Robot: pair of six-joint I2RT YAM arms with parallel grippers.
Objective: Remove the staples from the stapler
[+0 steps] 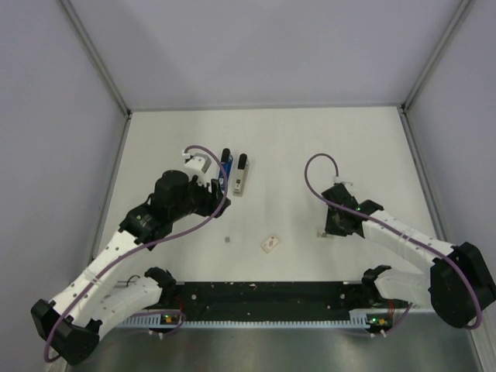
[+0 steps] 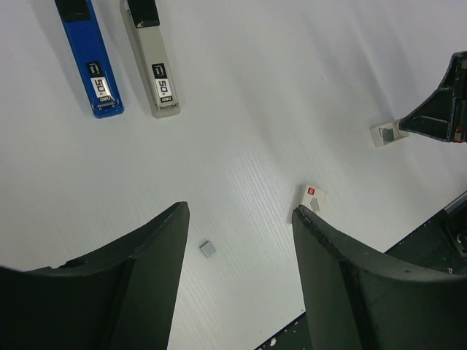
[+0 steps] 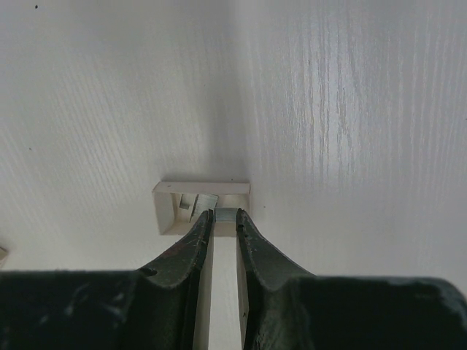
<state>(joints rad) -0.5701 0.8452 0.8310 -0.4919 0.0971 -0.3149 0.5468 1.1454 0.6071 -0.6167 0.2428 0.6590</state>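
A blue stapler part (image 2: 91, 62) and a grey one (image 2: 153, 62) lie side by side on the white table, also in the top view (image 1: 225, 167) (image 1: 241, 175). My left gripper (image 2: 241, 211) is open and empty above the table, near side of them. A small loose block of staples (image 2: 207, 249) lies between its fingers on the table. My right gripper (image 3: 225, 217) is shut on a short strip of staples (image 3: 225, 214), held at the edge of a small white open box (image 3: 166, 200) that has more staples inside.
A small white staple packet with a red label (image 2: 312, 200) lies near the table's front middle (image 1: 270, 244). The white open box shows in the left wrist view (image 2: 385, 134) beside the right gripper (image 2: 438, 109). The black front rail (image 1: 256, 293) borders the table.
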